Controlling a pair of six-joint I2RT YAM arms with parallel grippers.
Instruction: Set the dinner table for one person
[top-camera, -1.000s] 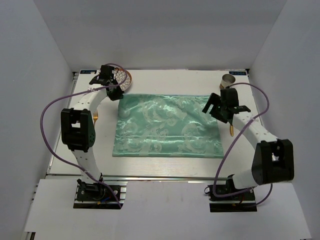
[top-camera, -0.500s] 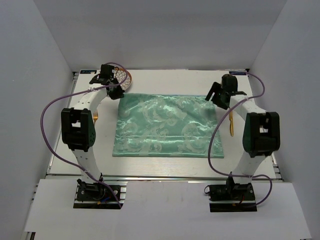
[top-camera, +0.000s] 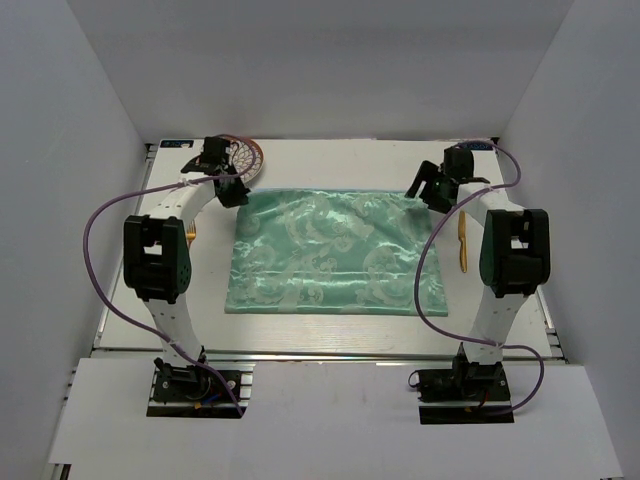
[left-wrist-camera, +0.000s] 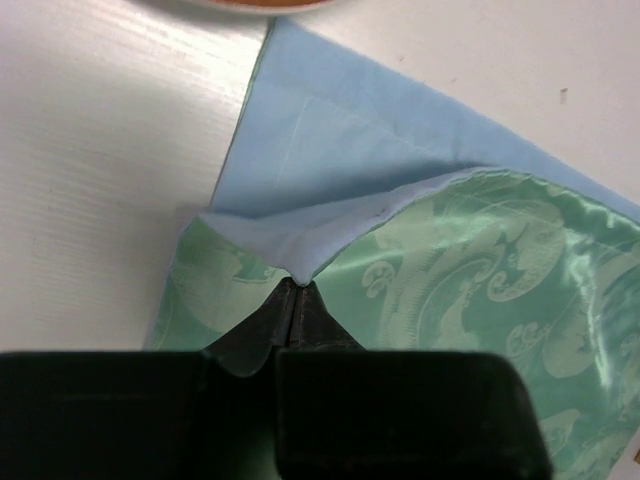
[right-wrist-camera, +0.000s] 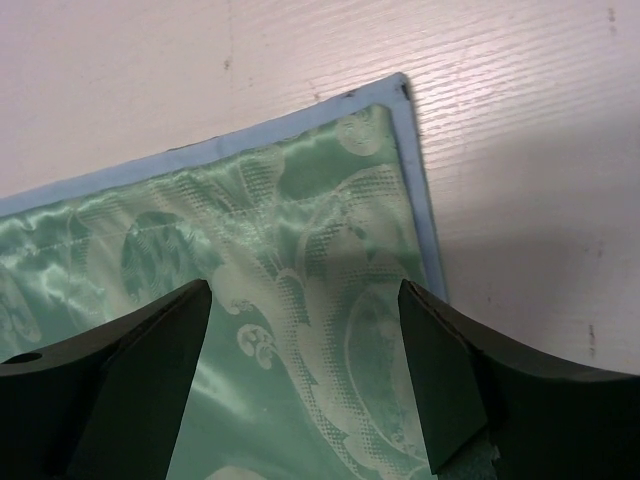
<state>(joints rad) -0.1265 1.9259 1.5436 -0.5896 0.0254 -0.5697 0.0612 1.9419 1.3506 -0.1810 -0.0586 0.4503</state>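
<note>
The dinner table is a white planked top. A shiny green patterned cloth lies flat in its middle. My left gripper is shut on the cloth's far-left corner. In the left wrist view the gripper pinches that corner, which is folded back to show the pale blue underside. My right gripper is at the far-right corner. In the right wrist view the gripper stands open over the green cloth, just inside its blue-edged corner, with nothing between the fingers.
A round patterned plate sits at the far left, just behind the left gripper. One gold utensil lies right of the cloth and another left of it, by the left arm. White walls enclose the table on three sides.
My right arm has swung from the cloth's right side to its far-right corner, and its jaws have narrowed a little. The left gripper has kept hold of the corner and shifted slightly.
</note>
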